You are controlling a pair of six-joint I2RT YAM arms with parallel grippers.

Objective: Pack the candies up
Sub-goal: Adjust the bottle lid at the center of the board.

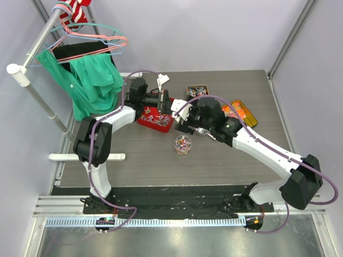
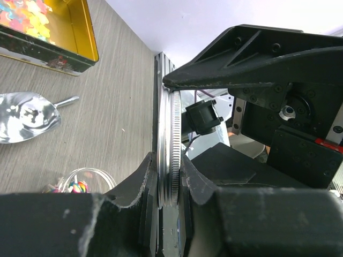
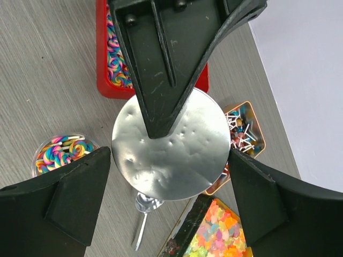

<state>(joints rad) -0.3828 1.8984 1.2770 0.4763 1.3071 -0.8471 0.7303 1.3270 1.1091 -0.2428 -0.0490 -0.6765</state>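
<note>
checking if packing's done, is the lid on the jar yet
No, the jar stands open with candies showing, and the left gripper holds the lid clear of it.

A green garment point(image 1: 96, 80) hangs on a hanger from a white rail point(image 1: 37, 47) among pastel hangers point(image 1: 102, 40). On the grey wood-grain surface point(image 1: 134, 166) a metal scoop point(image 2: 27, 115) lies near a gold-lined tin point(image 2: 80, 29) of orange, yellow and green gummies. A small tin point(image 3: 259, 128) of stick sweets sits close by.
</note>
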